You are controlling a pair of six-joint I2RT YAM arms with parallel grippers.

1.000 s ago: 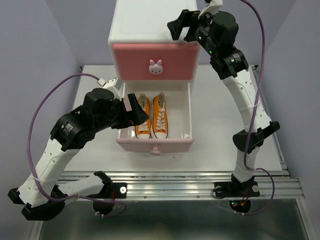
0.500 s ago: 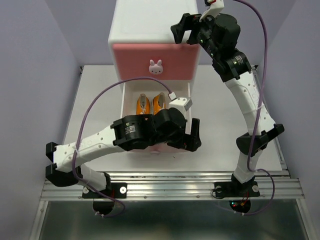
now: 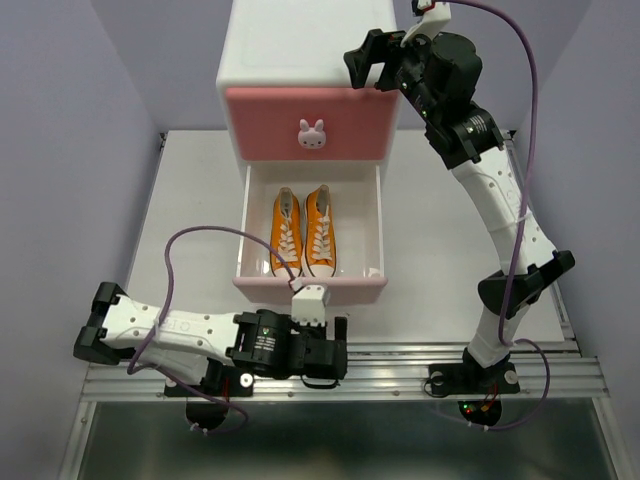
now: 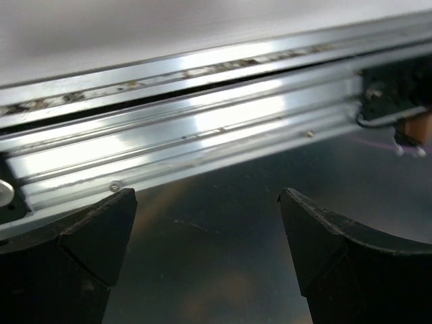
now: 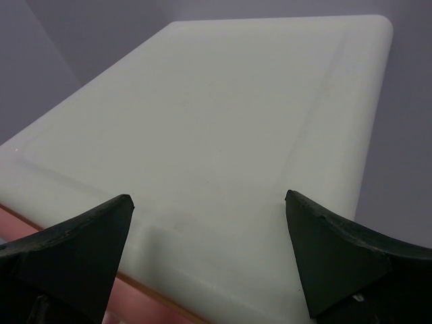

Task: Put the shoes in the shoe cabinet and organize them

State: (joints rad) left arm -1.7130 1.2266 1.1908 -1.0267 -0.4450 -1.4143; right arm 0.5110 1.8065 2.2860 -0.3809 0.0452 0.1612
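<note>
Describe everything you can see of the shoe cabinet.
The shoe cabinet is a small white plastic chest standing upright at the far edge of the table. Its darker pink upper drawer is shut, bunny knob showing. The paler lower drawer is pulled out, holding two orange sneakers side by side, toes toward its front.

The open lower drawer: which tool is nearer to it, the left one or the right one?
Left. The left tool lies low just in front of the lower drawer. The right tool hovers high over the top right corner of the shoe cabinet.
</note>
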